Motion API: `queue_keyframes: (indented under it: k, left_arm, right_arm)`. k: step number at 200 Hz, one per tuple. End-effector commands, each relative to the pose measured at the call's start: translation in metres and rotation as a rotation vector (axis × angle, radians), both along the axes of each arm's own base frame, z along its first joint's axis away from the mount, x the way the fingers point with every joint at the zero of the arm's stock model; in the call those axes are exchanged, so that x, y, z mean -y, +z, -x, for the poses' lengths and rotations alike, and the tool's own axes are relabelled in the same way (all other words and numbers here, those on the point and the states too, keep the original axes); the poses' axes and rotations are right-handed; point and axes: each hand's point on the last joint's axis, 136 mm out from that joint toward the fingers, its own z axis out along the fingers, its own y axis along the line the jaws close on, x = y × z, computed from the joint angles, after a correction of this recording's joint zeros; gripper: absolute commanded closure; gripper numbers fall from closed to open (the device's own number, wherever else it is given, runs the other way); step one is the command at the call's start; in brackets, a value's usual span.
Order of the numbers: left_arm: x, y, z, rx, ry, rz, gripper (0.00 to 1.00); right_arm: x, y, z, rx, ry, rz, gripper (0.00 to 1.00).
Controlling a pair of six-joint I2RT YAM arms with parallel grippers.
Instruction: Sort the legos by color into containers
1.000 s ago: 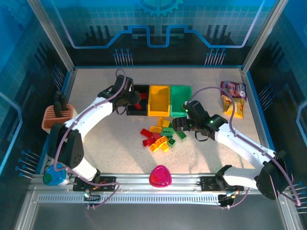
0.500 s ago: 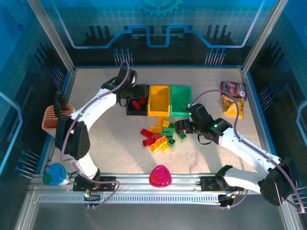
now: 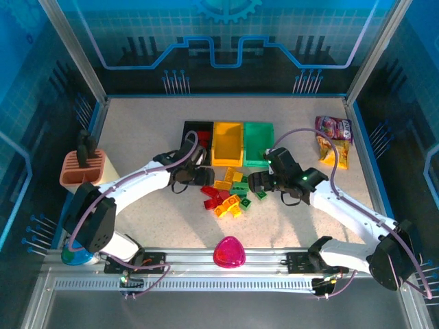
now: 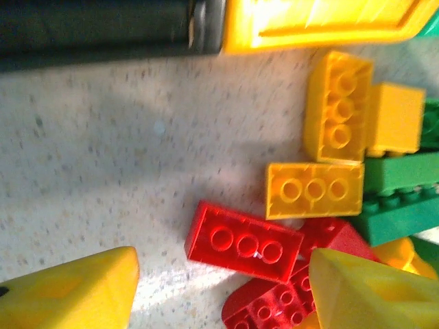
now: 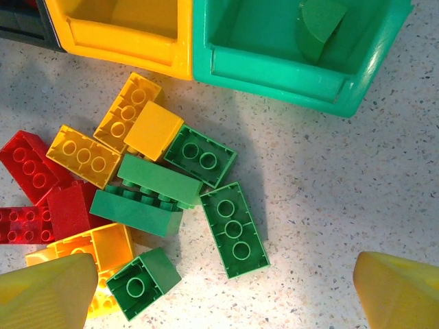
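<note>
Red, yellow and green legos (image 3: 230, 192) lie in a loose pile in front of the black bin (image 3: 199, 129), yellow bin (image 3: 228, 126) and green bin (image 3: 258, 125). My left gripper (image 3: 202, 177) hovers at the pile's left edge, open. In the left wrist view a red brick (image 4: 243, 242) lies flat just ahead of the left gripper (image 4: 219, 295), untouched. My right gripper (image 3: 255, 181) stands open over the pile's right side. Ahead of the right gripper (image 5: 223, 295) a long green brick (image 5: 233, 229) lies on the table. The green bin (image 5: 274, 75) holds one green piece (image 5: 317, 27).
A pink rounded object (image 3: 228, 252) sits near the front edge. Snack packets (image 3: 334, 140) lie at the back right. A tan holder with black tools (image 3: 82, 166) stands at the left, and a blue object (image 3: 75, 252) sits by the left arm's base.
My left arm has swung from over the black bin down to the pile's left side, and its jaws opened on the way. The right gripper has hardly moved.
</note>
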Motion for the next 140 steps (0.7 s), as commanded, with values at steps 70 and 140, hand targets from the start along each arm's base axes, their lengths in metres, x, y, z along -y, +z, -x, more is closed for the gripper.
queue_keyframes:
  k: [70,140]
  left_arm:
    - [0.020,-0.044,0.004,-0.068,-0.005,0.009,0.47]
    - [0.003,-0.056,0.003,-0.089,0.018,-0.086,0.52]
  right_arm:
    - [0.002,-0.007,0.001,-0.006,-0.004,-0.010,0.03]
    - [0.005,-0.010,0.003,-0.004,-0.012,-0.009,0.03]
